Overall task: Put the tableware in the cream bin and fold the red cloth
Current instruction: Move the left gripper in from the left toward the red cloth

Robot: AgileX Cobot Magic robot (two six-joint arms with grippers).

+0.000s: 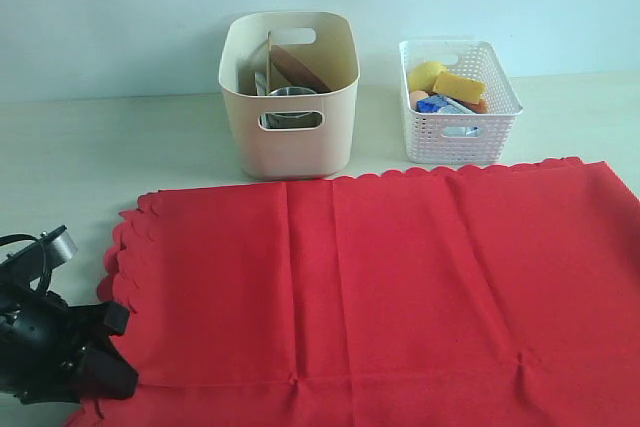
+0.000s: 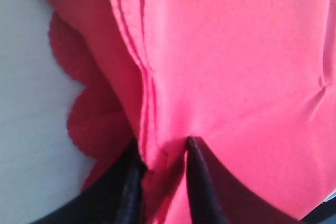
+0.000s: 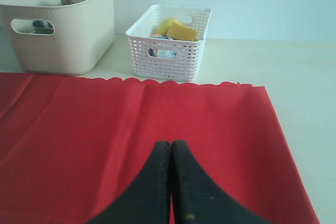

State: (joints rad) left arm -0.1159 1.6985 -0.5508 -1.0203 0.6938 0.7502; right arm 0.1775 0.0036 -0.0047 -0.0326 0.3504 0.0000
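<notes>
The red cloth [image 1: 380, 287] lies spread flat on the table, scalloped edges at the far and left sides. My left gripper [image 1: 120, 352] is at its near left corner. In the left wrist view a bunched fold of the red cloth [image 2: 236, 51] sits pinched between the two dark fingers of the left gripper [image 2: 164, 142]. My right gripper [image 3: 170, 142] is shut with nothing in it, hovering over the red cloth [image 3: 131, 124]; it is out of the exterior view. The cream bin [image 1: 290, 137] behind the cloth holds tableware: a brown plate [image 1: 297, 69] on edge and a steel cup [image 1: 292, 97].
A white lattice basket [image 1: 458, 127] with yellow and blue food items [image 1: 458, 85] stands to the right of the cream bin. Both containers sit just beyond the cloth's far edge. Bare pale table lies to the left of the cloth and behind it.
</notes>
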